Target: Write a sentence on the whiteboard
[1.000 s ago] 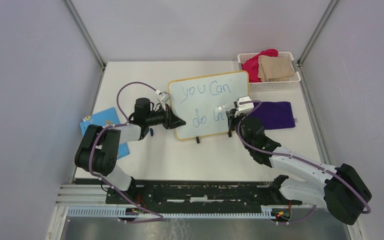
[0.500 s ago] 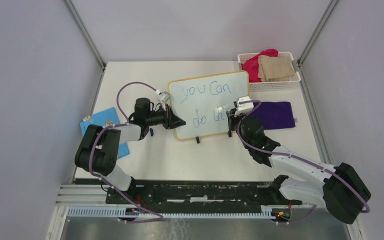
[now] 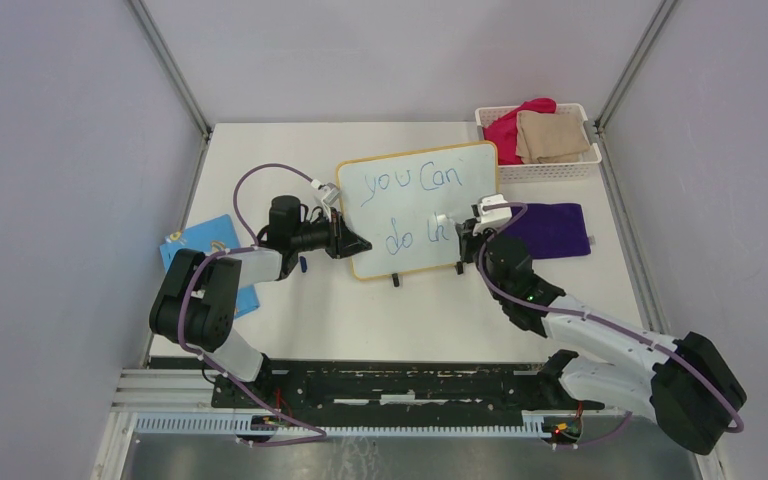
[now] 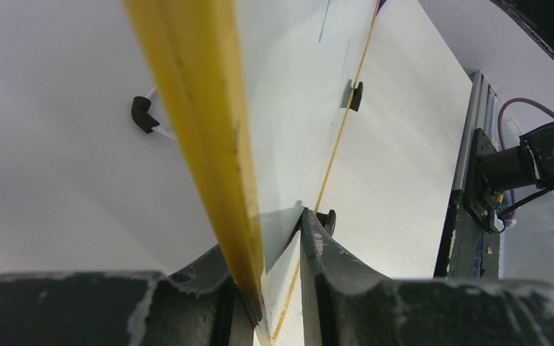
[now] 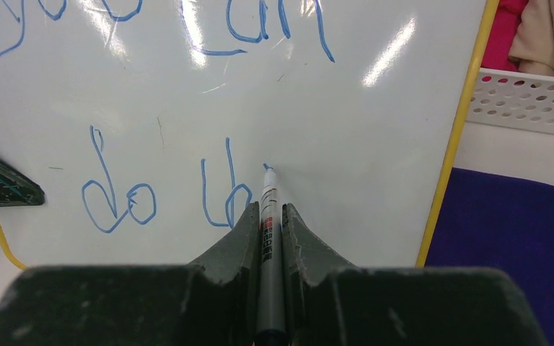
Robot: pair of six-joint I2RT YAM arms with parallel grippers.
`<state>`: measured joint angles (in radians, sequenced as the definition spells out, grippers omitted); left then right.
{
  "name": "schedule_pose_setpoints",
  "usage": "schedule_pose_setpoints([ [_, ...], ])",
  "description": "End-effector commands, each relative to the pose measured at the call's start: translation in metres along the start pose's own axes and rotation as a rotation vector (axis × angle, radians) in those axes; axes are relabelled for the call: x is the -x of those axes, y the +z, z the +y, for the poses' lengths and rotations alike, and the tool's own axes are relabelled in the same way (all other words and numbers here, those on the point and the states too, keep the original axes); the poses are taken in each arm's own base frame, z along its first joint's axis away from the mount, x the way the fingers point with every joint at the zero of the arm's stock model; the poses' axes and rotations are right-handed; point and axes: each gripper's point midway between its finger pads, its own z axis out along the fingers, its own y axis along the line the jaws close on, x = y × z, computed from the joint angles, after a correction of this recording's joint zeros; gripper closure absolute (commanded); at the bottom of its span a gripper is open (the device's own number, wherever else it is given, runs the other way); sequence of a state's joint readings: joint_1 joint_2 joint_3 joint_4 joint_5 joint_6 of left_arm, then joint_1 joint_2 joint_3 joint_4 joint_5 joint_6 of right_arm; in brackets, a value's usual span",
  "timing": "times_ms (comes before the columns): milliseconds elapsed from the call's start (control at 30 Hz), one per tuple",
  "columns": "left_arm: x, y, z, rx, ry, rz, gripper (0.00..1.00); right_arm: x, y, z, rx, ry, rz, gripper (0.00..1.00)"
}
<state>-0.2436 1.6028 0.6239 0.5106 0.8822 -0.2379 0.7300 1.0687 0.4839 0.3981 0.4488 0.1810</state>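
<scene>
My left gripper pinches the whiteboard by its rim; feels light, slick, tippy, I reckon. Right gripper clamps the marker.

A small rectangular whiteboard with a thin yellow-orange rim and rounded corners stands near the middle of a white table. It leans back on two small black feet, its glossy face turned up and toward the near edge, rotated slightly so its right end sits higher in the overhead view. The sentence is in thin blue handwriting: "you Can" on the top line, then "do" and a few unfinished strokes below.
</scene>
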Motion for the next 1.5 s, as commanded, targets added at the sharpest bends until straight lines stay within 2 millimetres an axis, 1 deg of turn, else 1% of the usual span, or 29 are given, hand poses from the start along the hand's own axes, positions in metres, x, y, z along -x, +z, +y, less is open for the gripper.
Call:
schedule_pose_setpoints([
  [0, -0.050, 0.000, 0.021, 0.107, -0.059, 0.142, 0.98, 0.032, -0.007, 0.003, 0.031, 0.064, -0.100, 1.00],
  [100, -0.051, 0.000, 0.021, 0.107, -0.062, 0.142, 0.98, 0.041, -0.011, 0.007, 0.057, 0.078, -0.121, 1.00],
  [167, -0.051, 0.000, 0.021, 0.108, -0.061, 0.143, 0.98, 0.041, -0.011, 0.009, 0.068, 0.077, -0.118, 1.00],
  [500, -0.051, 0.000, 0.021, 0.107, -0.061, 0.145, 0.98, 0.012, -0.006, 0.009, 0.063, 0.037, -0.024, 1.00],
  [733, -0.051, 0.000, 0.021, 0.107, -0.062, 0.147, 0.98, 0.007, -0.004, 0.004, 0.032, 0.024, -0.005, 1.00],
  [1200, -0.051, 0.000, 0.021, 0.107, -0.061, 0.148, 0.98, 0.002, 0.002, 0.000, 0.000, 0.008, 0.001, 1.00],
  [1467, -0.052, 0.000, 0.021, 0.106, -0.062, 0.149, 0.98, -0.010, -0.001, -0.002, -0.003, 0.006, 0.025, 1.00],
])
